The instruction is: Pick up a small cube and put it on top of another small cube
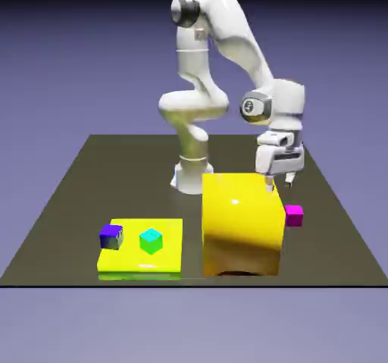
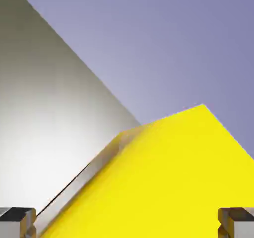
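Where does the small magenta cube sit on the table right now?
In the exterior view, the small magenta cube sits on the table at the right side of the big yellow block, below the open gripper. The hand view does not show it.

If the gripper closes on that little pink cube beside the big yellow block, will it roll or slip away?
The pink cube has flat faces and rests square on the table, so it should slide, not roll. It looks rigid, so the open gripper probably won't squash it. Being tiny, it may twist out if pinched off-centre, and the yellow block close beside it leaves little finger room.
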You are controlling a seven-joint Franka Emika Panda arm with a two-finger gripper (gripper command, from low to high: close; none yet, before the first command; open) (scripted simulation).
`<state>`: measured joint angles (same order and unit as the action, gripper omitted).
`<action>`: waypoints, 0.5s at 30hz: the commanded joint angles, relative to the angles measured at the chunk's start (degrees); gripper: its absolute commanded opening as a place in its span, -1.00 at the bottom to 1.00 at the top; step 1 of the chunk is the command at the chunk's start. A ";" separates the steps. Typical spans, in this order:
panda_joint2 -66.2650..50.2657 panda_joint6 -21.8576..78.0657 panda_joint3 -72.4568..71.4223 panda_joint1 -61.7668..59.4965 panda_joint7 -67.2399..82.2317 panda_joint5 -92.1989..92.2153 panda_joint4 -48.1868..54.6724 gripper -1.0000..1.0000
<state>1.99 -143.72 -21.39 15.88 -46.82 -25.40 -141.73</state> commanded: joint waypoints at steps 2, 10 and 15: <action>-4.15 4.60 -2.20 1.47 -0.13 -2.03 2.77 0.00; -20.77 24.32 -9.14 6.81 0.58 -6.47 14.27 0.00; -31.15 36.64 -13.48 10.14 1.02 -9.24 21.46 0.00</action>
<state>-29.16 -107.08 -34.87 26.02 -45.79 -34.64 -120.27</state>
